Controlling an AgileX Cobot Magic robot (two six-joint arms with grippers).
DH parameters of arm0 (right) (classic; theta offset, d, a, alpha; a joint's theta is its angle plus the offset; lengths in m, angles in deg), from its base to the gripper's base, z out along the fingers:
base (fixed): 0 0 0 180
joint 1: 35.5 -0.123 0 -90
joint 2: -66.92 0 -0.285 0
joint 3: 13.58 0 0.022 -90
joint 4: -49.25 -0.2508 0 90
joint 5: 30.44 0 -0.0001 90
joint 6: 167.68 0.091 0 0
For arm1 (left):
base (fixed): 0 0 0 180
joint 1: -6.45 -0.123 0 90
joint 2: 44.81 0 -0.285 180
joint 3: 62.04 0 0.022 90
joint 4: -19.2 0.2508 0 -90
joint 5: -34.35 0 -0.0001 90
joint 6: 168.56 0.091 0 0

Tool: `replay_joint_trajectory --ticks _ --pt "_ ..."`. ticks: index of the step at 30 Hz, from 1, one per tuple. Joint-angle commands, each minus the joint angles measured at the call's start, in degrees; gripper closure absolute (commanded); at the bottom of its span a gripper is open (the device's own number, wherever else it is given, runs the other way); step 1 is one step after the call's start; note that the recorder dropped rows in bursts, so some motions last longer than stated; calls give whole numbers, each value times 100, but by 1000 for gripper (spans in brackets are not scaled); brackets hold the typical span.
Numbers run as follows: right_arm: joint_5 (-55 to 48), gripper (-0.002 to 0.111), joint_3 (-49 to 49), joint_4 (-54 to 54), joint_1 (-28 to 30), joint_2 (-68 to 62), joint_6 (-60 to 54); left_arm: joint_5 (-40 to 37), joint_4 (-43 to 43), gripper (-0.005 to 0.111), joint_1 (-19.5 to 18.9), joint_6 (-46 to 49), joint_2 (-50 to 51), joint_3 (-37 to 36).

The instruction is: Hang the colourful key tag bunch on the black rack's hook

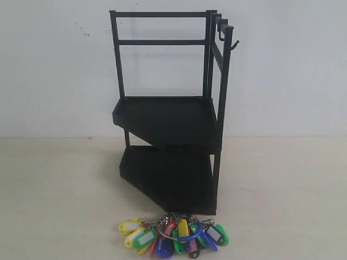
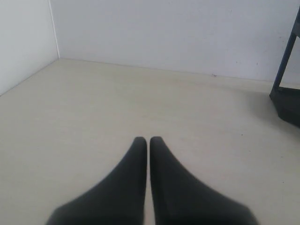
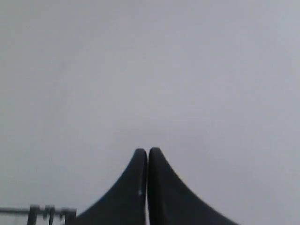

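As only exterior shows, key tags (image 1: 173,234) lie unhung.

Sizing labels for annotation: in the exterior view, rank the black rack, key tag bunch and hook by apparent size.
1. black rack, by far largest.
2. key tag bunch, nearer the camera, which flatters it.
3. hook, clearly smallest.

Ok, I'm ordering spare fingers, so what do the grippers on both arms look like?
The left gripper has two matte black fingers, broad at the base, curving in to narrow rounded tips. The right gripper looks the same. No cables or markings show; the arms themselves are out of view.
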State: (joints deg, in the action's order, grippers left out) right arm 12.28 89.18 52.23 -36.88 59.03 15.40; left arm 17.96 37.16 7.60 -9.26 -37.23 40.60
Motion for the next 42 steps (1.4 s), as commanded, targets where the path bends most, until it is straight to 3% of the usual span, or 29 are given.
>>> replay_joint_trajectory --ticks 1,3,6,11,14,18,20,26,33,37,42 --pt "2061 108 3 -14 22 10 -5 26 -56 102 7 10 20 14" --pt "2478 108 132 -14 22 10 88 26 -56 102 7 10 20 14" --pt "1569 108 852 -14 22 10 223 26 -56 102 7 10 20 14" --pt "-1984 108 2691 57 22 -737 1156 26 -56 102 7 10 20 14" --pt "-4682 108 3658 95 22 -1601 1504 36 -56 102 7 10 20 14" --pt "-7128 108 4284 -157 22 -2559 1231 36 -56 102 7 10 20 14" --pt "-7846 108 4367 -416 22 -2969 1081 36 -56 102 7 10 20 14" --pt "-8722 108 4356 -1063 11 -3950 -164 36 -41 102 7 10 20 14" --pt "-9618 108 4356 -4836 0 -4880 -3924 36 -41 102 7 10 20 14" --pt "-10360 108 4356 -6305 0 -5543 -5570 36 -41 102 7 10 20 14" --pt "-10092 108 4356 -6841 -930 -6303 -6912 36 -41 102 7 10 20 14"
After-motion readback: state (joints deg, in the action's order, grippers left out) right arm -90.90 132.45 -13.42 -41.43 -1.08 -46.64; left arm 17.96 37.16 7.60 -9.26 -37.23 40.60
